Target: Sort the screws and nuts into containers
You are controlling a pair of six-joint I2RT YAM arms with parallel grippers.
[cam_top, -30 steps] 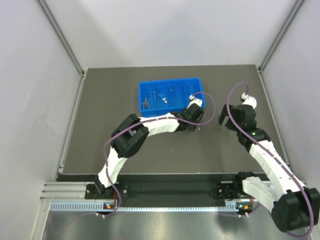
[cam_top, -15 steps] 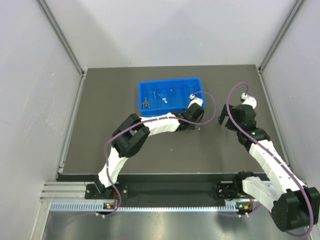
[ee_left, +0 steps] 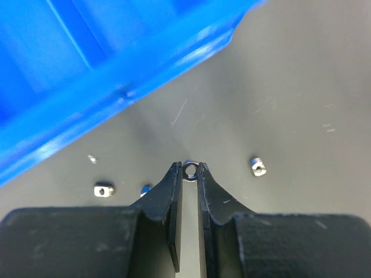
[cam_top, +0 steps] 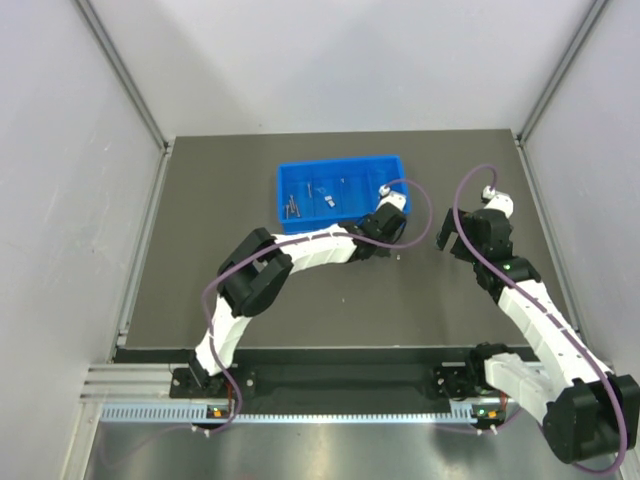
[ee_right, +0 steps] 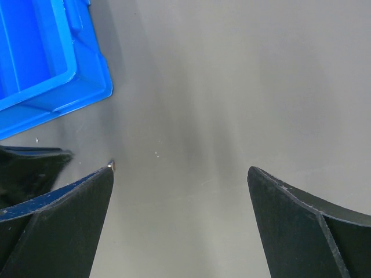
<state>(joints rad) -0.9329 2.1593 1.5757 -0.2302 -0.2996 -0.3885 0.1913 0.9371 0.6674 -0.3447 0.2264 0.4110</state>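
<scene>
The blue tray (cam_top: 340, 190) lies at the back middle of the table, with several screws (cam_top: 291, 205) in its left section. Its rim fills the upper left of the left wrist view (ee_left: 116, 87). My left gripper (ee_left: 189, 169) is shut on a small silvery nut (ee_left: 190, 170) pinched at its fingertips, just off the tray's front right corner (cam_top: 392, 215). Other nuts lie on the mat below: one to the right (ee_left: 258, 167), two to the left (ee_left: 103, 189). My right gripper (ee_right: 179, 174) is open and empty, hovering right of the tray (cam_top: 452, 240).
The tray's right corner shows at the upper left of the right wrist view (ee_right: 52, 87). A small silvery piece (ee_right: 112, 165) lies on the mat, in line with my right gripper's left fingertip in that view. Grey walls enclose the dark mat (cam_top: 200, 260) on three sides.
My left gripper has shifted slightly back toward the tray's front right corner. The right arm has not moved.
</scene>
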